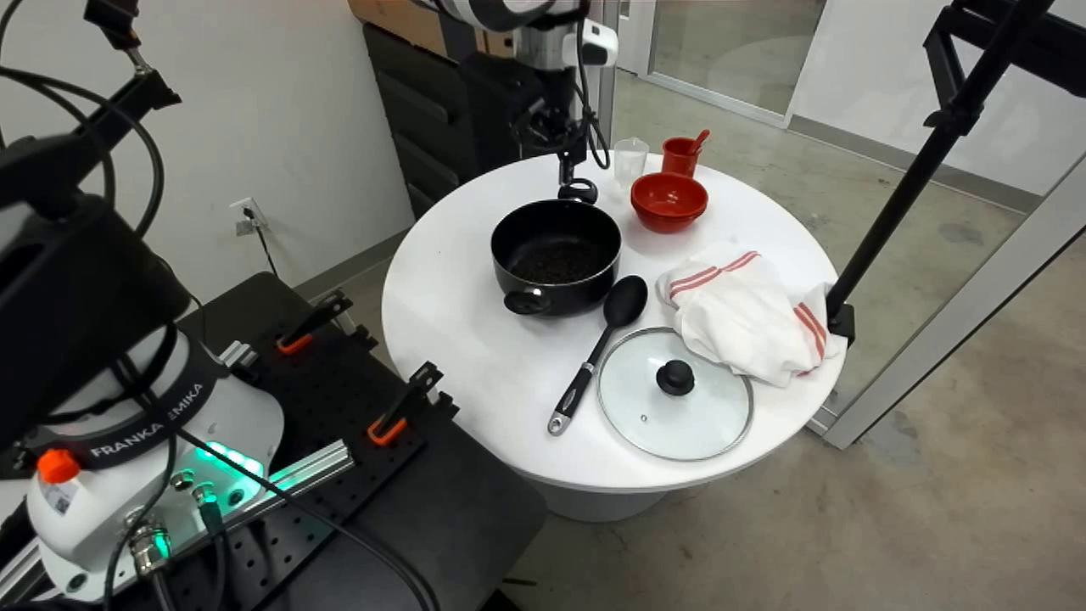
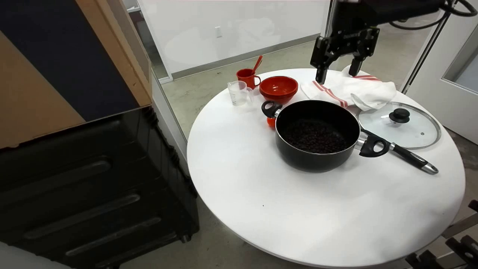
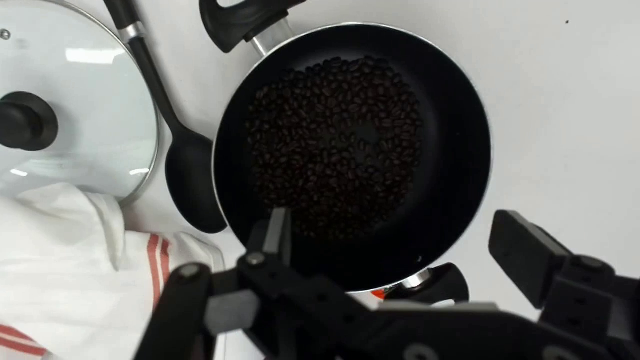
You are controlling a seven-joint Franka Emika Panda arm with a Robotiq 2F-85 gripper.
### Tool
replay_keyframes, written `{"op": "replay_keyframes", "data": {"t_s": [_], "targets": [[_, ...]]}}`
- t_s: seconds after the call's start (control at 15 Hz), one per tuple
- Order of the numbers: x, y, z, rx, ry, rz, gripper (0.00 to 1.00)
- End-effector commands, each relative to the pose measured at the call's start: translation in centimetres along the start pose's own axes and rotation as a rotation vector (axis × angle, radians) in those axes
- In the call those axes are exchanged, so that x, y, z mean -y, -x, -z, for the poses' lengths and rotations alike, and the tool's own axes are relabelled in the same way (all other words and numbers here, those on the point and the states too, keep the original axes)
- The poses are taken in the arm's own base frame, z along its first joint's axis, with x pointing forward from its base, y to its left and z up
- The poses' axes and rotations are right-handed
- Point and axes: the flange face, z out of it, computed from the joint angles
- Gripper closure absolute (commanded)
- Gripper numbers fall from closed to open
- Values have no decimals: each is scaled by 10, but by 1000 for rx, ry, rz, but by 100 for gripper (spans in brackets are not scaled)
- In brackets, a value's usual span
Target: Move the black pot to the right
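Robot base (image 1: 204, 416): left foreground of an exterior view; camera set high, looking down at a slant across the round table (image 1: 467, 365) toward a glass panel (image 1: 730, 59); table at middle distance.
Black case (image 2: 97, 201): left foreground of an exterior view; camera high, angled down over the table toward a white wall (image 2: 242, 33); table near, reaching low in the view.
Black pot (image 3: 452, 155): common to all three views; seen from nearly straight above in the wrist view, the nearest; gripper (image 3: 400, 245) along the bottom edge.
Glass lid (image 3: 100, 105), towel (image 3: 70, 240), black spoon (image 3: 192, 175): likewise in all three.
Red bowls (image 2: 279, 91), measuring cup (image 2: 238, 93): in both exterior views.
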Motion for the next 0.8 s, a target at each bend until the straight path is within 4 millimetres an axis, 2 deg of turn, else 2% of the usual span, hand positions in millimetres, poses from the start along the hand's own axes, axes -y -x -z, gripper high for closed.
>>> {"op": "replay_keyframes", "data": {"t_s": [0.0,0.73], "targets": [[5,1,8,0,0,9,0],[3,7,7,9,4,16,0]]}}
